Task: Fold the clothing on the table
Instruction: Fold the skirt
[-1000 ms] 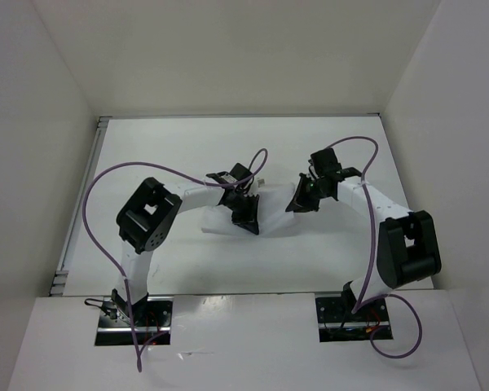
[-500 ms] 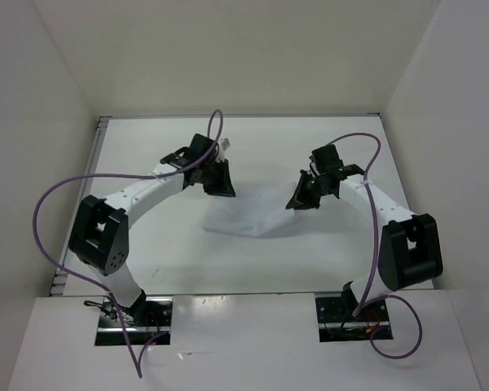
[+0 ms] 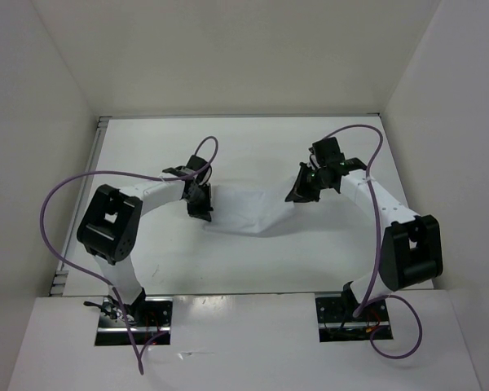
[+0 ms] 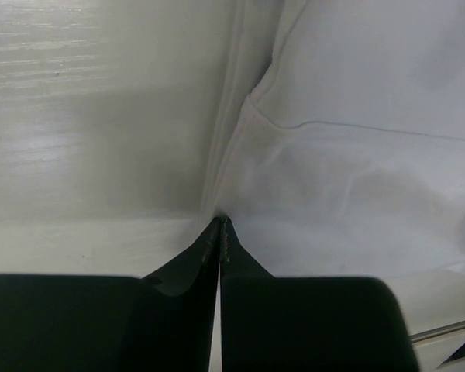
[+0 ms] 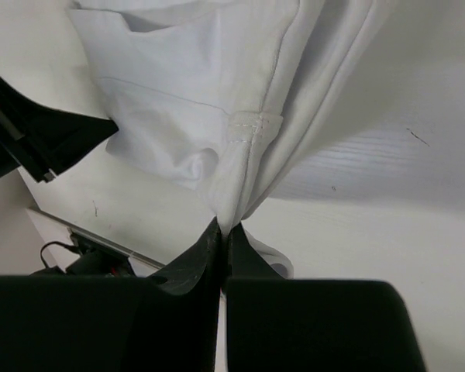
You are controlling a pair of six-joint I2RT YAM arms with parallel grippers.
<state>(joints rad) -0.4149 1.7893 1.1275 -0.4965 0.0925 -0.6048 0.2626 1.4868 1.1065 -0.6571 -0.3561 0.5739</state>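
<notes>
Left claw: we see its two fingers pressed together, pinching the left edge of the clothing right at the tips.
Right claw: we see it closed just as tightly, its fingers nipping a bunched corner of the clothing, with folds fanning away from the tips.
Clothing: it lies spread between the two claws, to the right of the left claw and to the left of the right one. Just beyond the right claw's tips we make out a seam and a small stitched tab. The cloth there looks lifted, with a shadow under it.
Surface: white and matte beneath both claws. It shows bare to the left of the left claw's tips and to the right of the right claw's.
Purple cable: one loops behind each claw along its arm.
Walls: white and upright, standing beyond both claws.
</notes>
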